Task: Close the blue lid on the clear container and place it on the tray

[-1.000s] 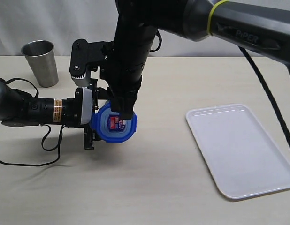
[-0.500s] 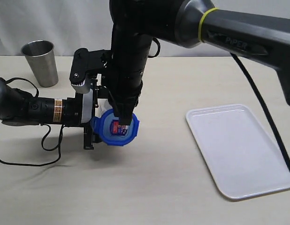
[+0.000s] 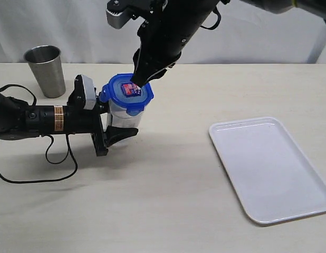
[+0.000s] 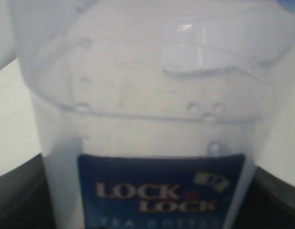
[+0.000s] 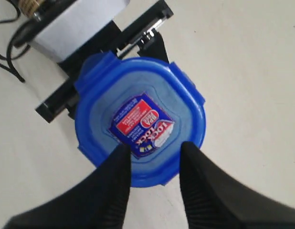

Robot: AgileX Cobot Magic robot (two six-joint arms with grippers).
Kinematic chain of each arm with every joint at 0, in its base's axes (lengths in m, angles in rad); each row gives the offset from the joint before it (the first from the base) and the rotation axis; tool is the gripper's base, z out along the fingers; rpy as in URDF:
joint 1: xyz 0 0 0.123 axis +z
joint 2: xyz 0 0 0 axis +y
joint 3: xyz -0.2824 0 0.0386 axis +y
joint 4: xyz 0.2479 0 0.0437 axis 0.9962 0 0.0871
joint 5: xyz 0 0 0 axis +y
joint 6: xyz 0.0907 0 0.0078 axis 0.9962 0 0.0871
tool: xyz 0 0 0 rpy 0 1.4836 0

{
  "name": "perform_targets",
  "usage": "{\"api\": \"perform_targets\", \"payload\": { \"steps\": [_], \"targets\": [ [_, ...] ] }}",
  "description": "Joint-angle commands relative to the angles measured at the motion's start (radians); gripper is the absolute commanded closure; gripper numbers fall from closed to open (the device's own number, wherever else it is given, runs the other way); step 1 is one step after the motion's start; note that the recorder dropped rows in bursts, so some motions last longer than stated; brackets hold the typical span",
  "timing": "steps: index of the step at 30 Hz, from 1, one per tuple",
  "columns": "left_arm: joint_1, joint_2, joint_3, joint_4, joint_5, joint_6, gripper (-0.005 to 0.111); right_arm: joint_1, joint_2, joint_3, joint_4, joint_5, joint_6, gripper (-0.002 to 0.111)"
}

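Above the beige table [image 3: 168, 211], the clear container [image 3: 123, 117] is now upright, no longer tilted, clamped by the left gripper [image 3: 114, 120]. The blue lid [image 3: 128, 92] sits on top. The right gripper [image 5: 153, 147] is still at the lid, fingers apart and empty. More work on the lid probably comes next, then delivery to the tray [image 3: 226, 132] at four o'clock.

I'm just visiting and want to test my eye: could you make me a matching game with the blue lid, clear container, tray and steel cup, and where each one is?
Things:
1 blue lid
2 clear container
3 tray
4 steel cup

Places:
A standing upright at the far left of the table
B held from the side by the left gripper
C on top of the container
D lying flat on the right of the table

Pairs: 1-C, 2-B, 3-D, 4-A
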Motion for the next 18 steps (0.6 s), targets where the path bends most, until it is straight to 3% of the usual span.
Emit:
{"api": "perform_targets", "payload": {
  "steps": [1,5,11,18],
  "targets": [
    [0.002,-0.007,0.001,0.047,-0.011,-0.079,0.107,-0.015,-0.015,0.005,0.053,-0.008,0.051,0.072],
    [0.002,-0.007,0.001,0.074,-0.014,-0.135,0.107,-0.015,-0.002,0.005,0.053,-0.021,0.188,0.080],
    [0.000,-0.007,0.001,0.145,-0.099,-0.137,0.107,-0.015,0.062,0.005,0.055,0.018,0.195,0.103],
    [0.000,-0.007,0.001,0.156,-0.121,-0.137,0.107,-0.017,0.104,0.005,-0.002,0.020,0.241,0.104]
  ]
}}
